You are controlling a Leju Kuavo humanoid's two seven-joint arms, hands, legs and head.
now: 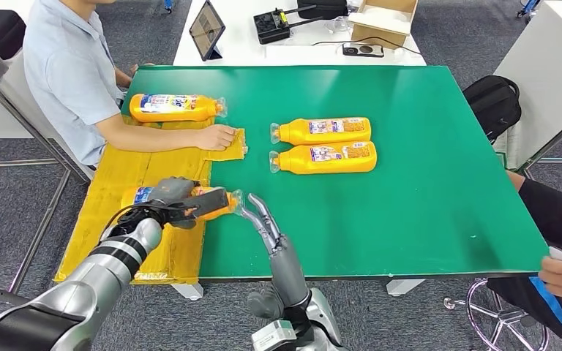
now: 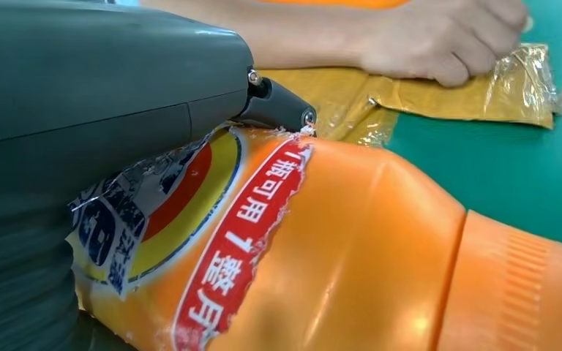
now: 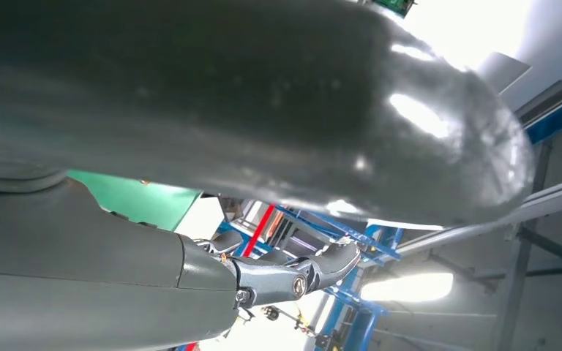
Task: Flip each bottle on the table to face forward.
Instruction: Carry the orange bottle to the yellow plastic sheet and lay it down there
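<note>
While the head view looks down, the left hand [image 1: 179,199] grips an orange bottle [image 1: 216,202] near the tabletop's [image 1: 424,183] near-left edge; the right hand [image 1: 260,216] hovers beside it, fingers apart. Left wrist view: the bottle's torn label [image 2: 190,227] faces up. Right wrist view: fingers [image 3: 322,267] spread, holding nothing.

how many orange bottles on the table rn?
4. One under the left hand at the near left, on the yellow cardboard; one at the far left by the seated person's arm; two side by side mid-table. None looks hidden.
</note>
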